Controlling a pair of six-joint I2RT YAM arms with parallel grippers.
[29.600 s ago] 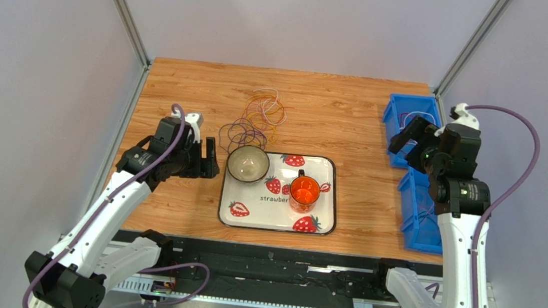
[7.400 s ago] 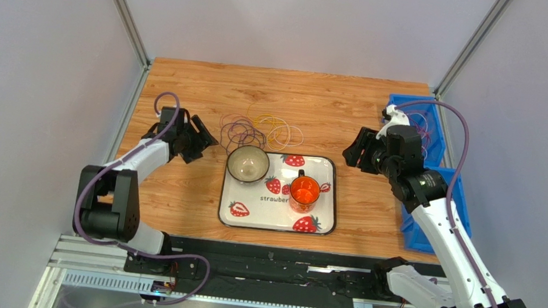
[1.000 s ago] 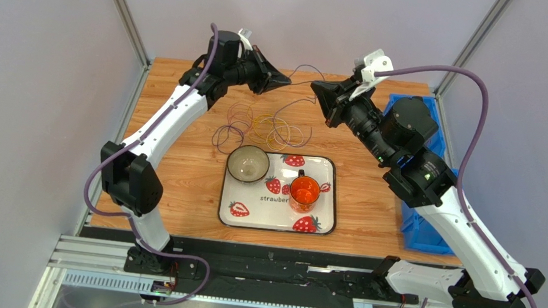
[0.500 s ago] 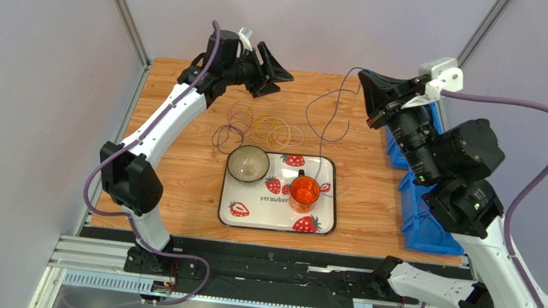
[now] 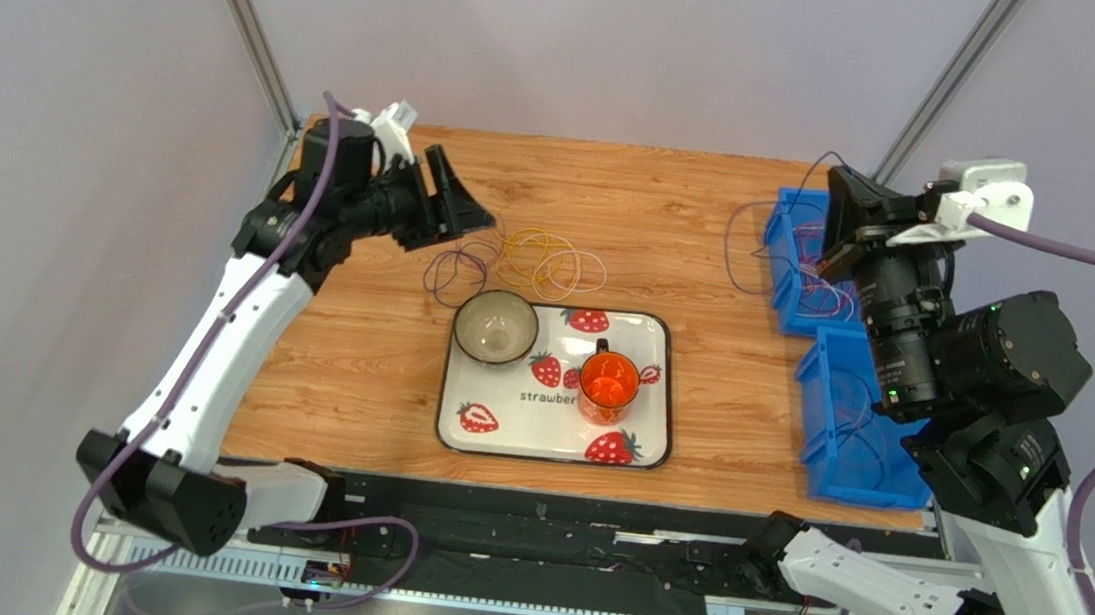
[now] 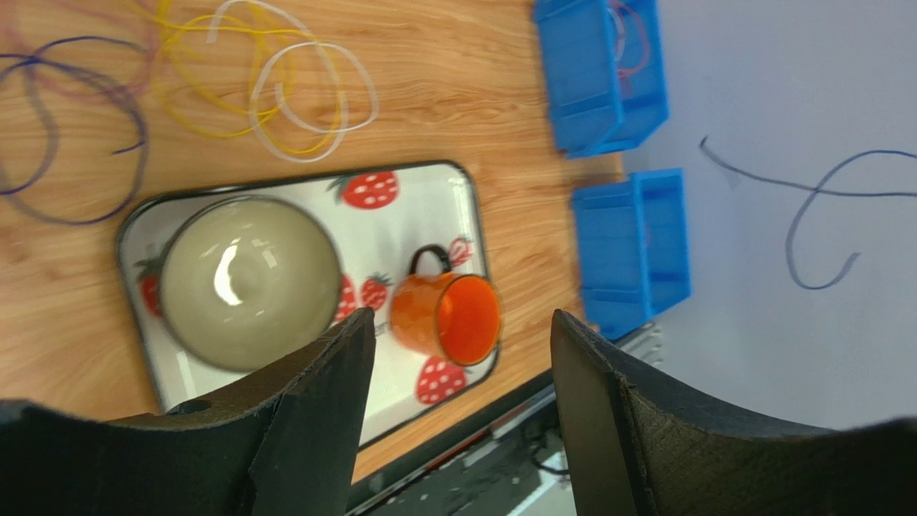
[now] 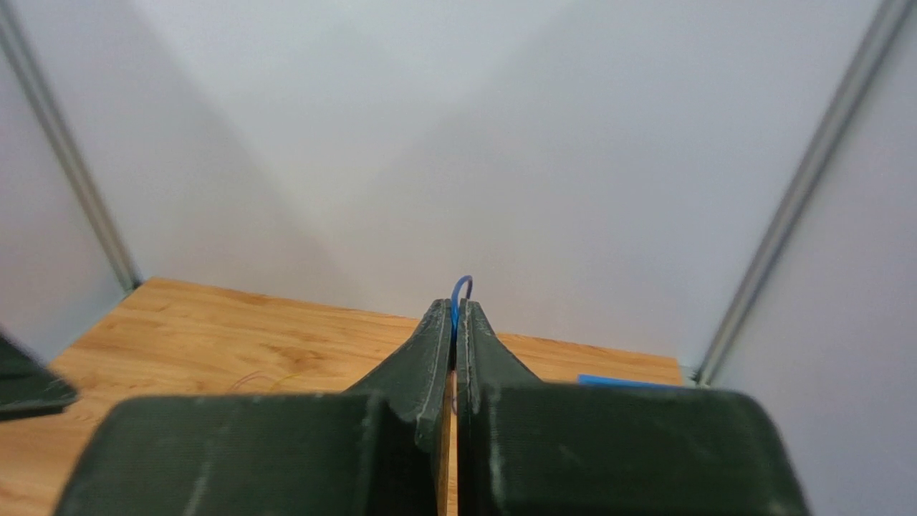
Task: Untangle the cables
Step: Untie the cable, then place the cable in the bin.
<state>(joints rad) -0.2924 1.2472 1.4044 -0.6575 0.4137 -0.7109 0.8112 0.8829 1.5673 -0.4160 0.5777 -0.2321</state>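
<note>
Cables [image 5: 520, 263] lie heaped; right tool [image 7: 454, 314] pinches purple strand [image 6: 819, 194]; left tool [image 6: 461, 325] spread.

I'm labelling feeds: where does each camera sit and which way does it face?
Top external: above and behind, looking down on the table; both arms show.
Left wrist: left arm, looking down on tray, bowl and mug; left hand open below.
Right wrist: right arm, facing the back wall; right hand shut on a cable.
Shared: top and left wrist see the tray.
</note>
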